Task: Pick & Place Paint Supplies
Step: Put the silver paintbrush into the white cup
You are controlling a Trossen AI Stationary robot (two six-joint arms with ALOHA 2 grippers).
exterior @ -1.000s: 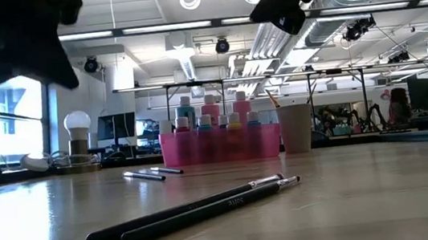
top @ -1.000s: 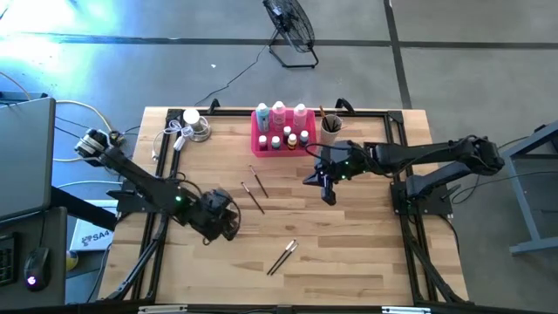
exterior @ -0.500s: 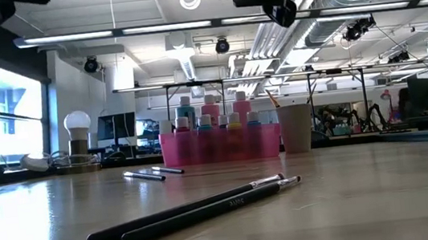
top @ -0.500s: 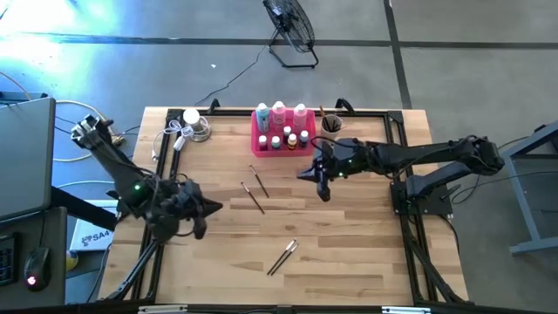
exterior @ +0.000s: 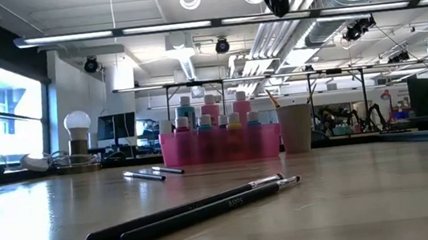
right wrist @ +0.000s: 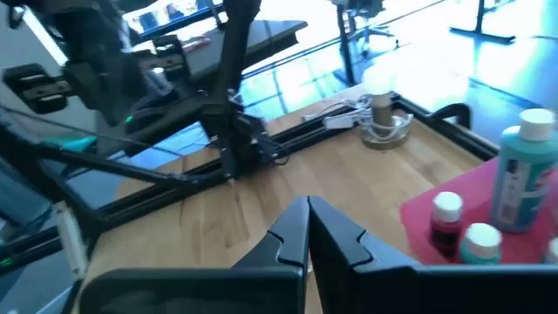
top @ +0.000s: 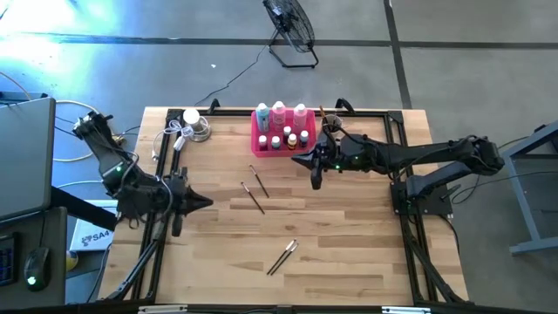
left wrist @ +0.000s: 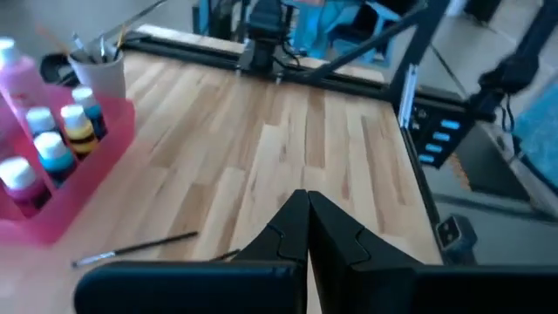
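Right gripper (top: 315, 174) fingers closed, empty, hovering just near of the pink tray (top: 259, 144) holding bottles (top: 279, 114). Left gripper (top: 193, 202) closed, empty, at table's left edge. Paintbrushes (top: 254, 187) mid-table, another pair (top: 282, 257) nearer.

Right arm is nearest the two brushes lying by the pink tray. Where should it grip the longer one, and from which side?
Judging by the high view, grip the longer brush mid-handle, coming straight down with the fingers across its shaft. It lies flat and diagonal on the table, clear of the shorter brush, so the ends offer no lift. The right gripper is shut now and must open first.
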